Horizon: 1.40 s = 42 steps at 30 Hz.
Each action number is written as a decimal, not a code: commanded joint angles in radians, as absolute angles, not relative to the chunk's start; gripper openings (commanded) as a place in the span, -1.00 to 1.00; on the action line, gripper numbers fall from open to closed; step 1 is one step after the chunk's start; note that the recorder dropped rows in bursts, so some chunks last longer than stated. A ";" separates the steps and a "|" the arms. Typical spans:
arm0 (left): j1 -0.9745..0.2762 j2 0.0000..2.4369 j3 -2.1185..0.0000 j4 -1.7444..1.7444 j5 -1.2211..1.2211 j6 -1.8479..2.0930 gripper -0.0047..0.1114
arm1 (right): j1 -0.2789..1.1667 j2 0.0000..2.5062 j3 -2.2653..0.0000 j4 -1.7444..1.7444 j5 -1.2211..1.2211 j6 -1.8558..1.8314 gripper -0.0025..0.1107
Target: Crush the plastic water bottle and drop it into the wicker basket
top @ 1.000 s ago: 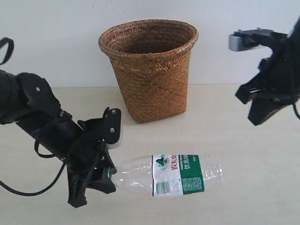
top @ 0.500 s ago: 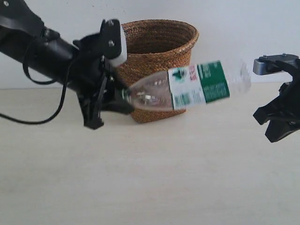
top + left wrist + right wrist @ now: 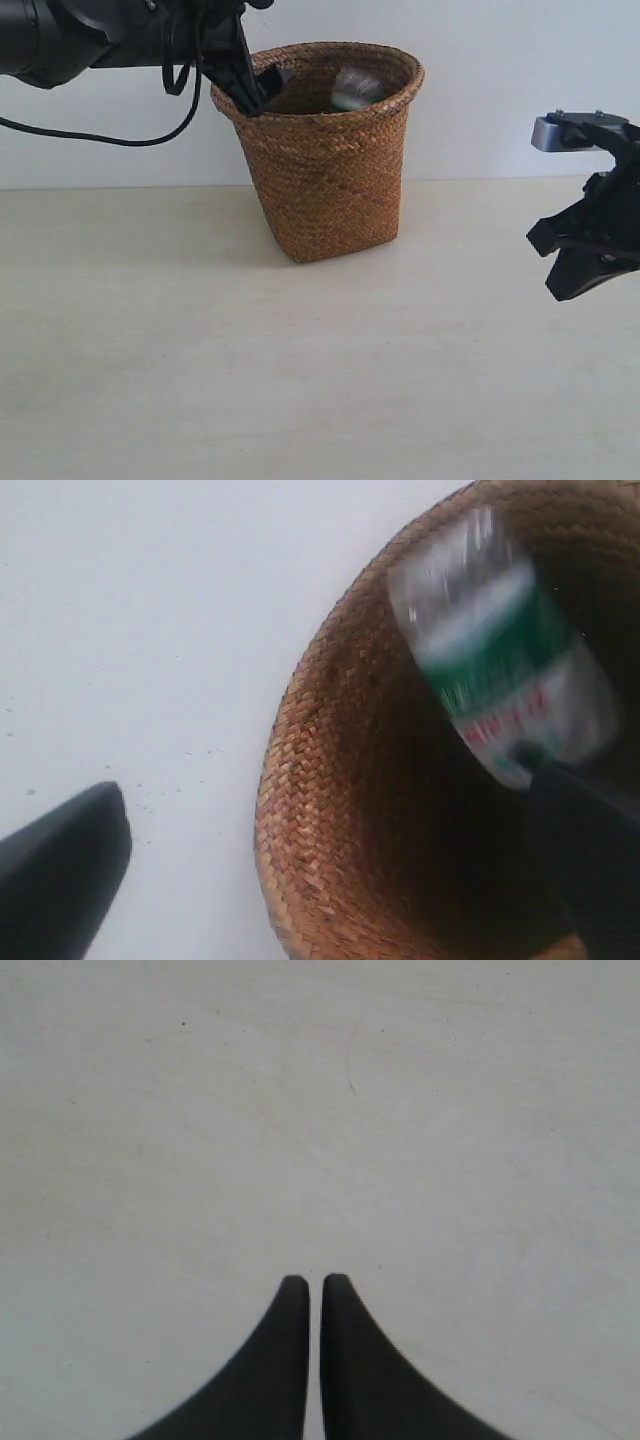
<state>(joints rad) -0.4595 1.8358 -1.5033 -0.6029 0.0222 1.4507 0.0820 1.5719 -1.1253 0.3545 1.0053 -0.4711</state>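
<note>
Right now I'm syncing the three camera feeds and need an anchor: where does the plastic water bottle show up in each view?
Exterior view: the plastic water bottle shows inside the wicker basket, mostly hidden behind its rim.
Left wrist view: blurred, inside the basket, green label showing.
Right wrist view: not in it; only the table and the right gripper.
Shared landmark: the basket's braided rim, in the exterior and left wrist views.

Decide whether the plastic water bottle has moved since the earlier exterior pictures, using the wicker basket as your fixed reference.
Yes. The plastic water bottle rose from lying in front of the wicker basket and is now inside its rim.
</note>
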 commanded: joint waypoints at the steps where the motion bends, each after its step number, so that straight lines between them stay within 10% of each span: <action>1: -0.458 1.818 -1.513 -0.613 0.043 1.450 0.48 | 0.079 1.569 -1.119 0.361 0.987 -0.488 -0.96; 7: -0.458 1.786 -1.508 -0.605 0.317 1.393 -0.83 | 0.079 1.569 -1.119 0.361 0.966 -0.488 -0.96; 25: -0.458 1.642 -1.508 0.143 1.221 0.397 -0.84 | 0.079 1.562 -1.119 -0.089 1.159 -0.221 -0.96; 42: -0.458 1.254 -1.088 0.166 1.042 0.233 -0.84 | 0.079 1.142 -0.841 -0.062 0.776 -0.178 -0.96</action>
